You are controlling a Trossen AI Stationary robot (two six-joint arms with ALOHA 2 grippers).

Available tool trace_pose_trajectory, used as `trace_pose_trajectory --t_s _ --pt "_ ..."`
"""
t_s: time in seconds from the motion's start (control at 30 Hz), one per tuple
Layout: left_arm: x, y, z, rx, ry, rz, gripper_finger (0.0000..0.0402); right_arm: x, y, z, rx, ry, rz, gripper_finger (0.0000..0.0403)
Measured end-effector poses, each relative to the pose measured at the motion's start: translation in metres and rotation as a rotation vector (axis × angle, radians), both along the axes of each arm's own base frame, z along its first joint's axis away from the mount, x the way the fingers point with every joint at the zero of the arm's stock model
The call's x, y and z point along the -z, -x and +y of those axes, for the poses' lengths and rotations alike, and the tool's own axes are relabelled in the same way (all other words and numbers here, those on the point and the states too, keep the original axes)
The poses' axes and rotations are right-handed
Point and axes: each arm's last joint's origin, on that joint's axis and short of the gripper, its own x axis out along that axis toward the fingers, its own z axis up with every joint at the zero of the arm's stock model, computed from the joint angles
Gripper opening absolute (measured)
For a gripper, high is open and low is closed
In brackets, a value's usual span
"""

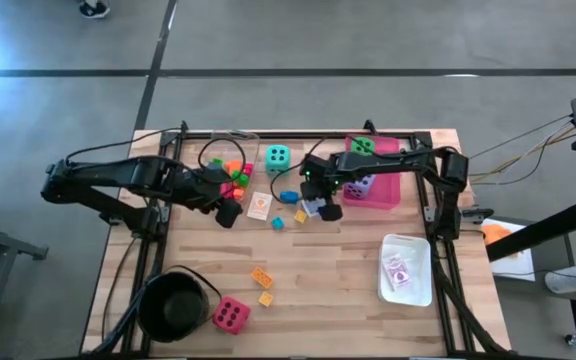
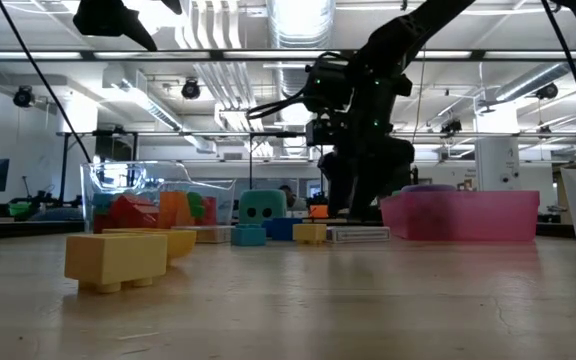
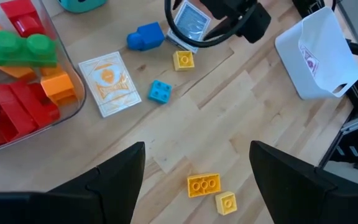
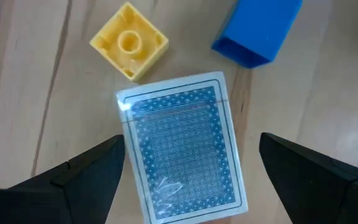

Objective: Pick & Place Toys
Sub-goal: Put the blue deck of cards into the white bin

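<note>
A blue-backed picture card (image 4: 179,146) lies flat on the wood, next to a yellow block (image 4: 129,40) and a blue block (image 4: 260,31). My right gripper (image 4: 191,149) hangs open above the card, pointing steeply down, one finger on each side and touching nothing. My left gripper (image 3: 197,162) is open and held high over the table's middle left (image 1: 228,213). Below it lie two yellow blocks (image 3: 204,185), an orange-printed card (image 3: 109,84) and a small teal block (image 3: 161,91). A teal die (image 1: 277,158) sits at the far middle and a pink-red die (image 1: 231,315) near the front edge.
A clear tray (image 3: 73,106) of coloured blocks stands at the far left. A pink tray (image 1: 388,185) at the far right holds a green die (image 1: 363,145) and a purple die (image 1: 364,186). A white tray (image 1: 406,268) is at the right, a black pot (image 1: 173,305) at the front left.
</note>
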Motion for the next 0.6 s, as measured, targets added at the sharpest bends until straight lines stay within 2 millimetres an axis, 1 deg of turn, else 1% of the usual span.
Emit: trace_pose_trajectory --t_s 0.13,0.3,0.5,0.6 --pt "0.000 0.000 0.000 0.000 0.000 0.000 0.0293 0.007 0.004 0.003 -0.049 0.007 0.017 0.0364" --pt "0.000 0.000 0.000 -0.003 0.002 -0.002 0.0293 0.013 0.005 0.005 -0.054 -0.007 -0.001 0.0364" --pt "-0.001 -0.002 0.000 -0.002 0.005 -0.025 0.0293 0.016 0.003 0.004 -0.067 0.010 -0.041 0.0364" --pt "-0.002 -0.002 0.000 0.000 0.008 -0.029 0.0293 0.023 0.001 0.003 -0.069 0.005 -0.031 0.0364"
